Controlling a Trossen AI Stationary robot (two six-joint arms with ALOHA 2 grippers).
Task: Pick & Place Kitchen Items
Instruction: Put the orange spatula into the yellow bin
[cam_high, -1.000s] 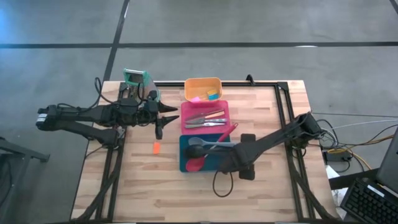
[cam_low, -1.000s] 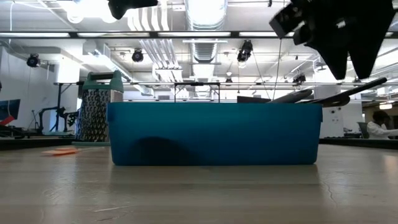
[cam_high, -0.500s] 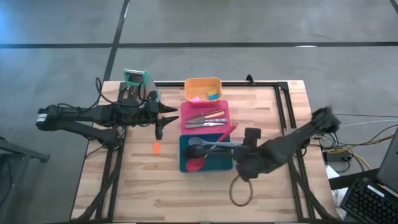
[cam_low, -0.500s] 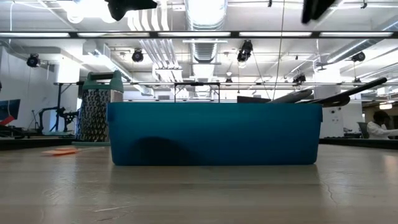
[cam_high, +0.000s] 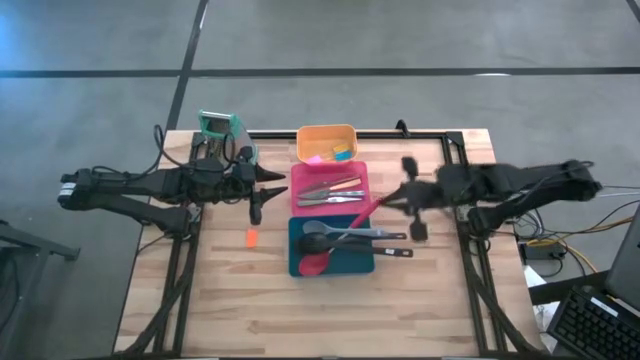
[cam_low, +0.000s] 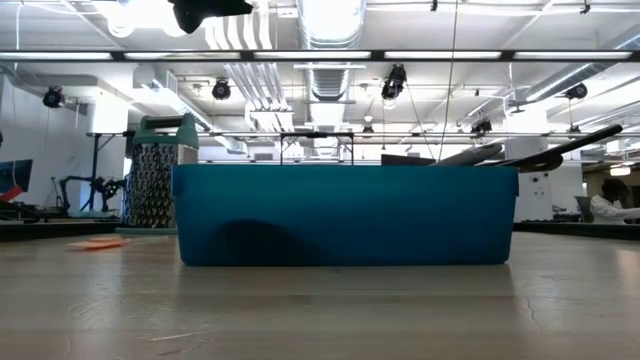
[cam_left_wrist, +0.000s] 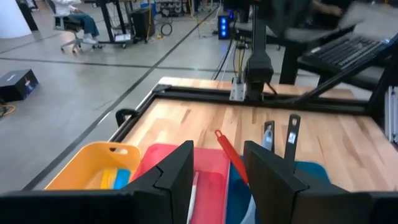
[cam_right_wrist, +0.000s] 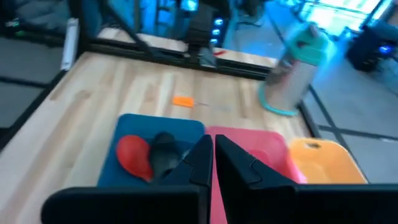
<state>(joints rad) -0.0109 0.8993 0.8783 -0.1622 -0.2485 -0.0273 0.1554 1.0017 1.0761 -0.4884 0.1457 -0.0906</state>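
Two loose items left out on the surface (cam_high: 250, 320) that I can see: green-topped grater at the back left, and small orange piece (cam_high: 251, 237), flat on the wood, on the left arm's side of the teal tray (cam_high: 296, 262). Too small to judge its long axis from overhead; in the right wrist view it reads as a short bar.

Left gripper (cam_high: 256, 203) hangs over the surface just up-picture of the orange piece, pink tray (cam_high: 297, 178) beside it. Jaws part open, nothing between them in the left wrist view. Left arm is plainly the nearer one.

Right gripper (cam_high: 410, 195) is off the far side of the trays, over bare wood. Jaws pressed together, holding nothing. To reach the orange piece I'd have to cross both trays.

Long spoons, red, grey and black (cam_high: 325, 240), already lie in the teal tray, handles pointing toward the right arm and running past its edge. Slim cutlery (cam_high: 330, 190) lies in the pink tray, tiny coloured pieces (cam_high: 330, 155) in the orange tray (cam_high: 305, 135).

My call: left arm takes the orange piece, coming straight down.
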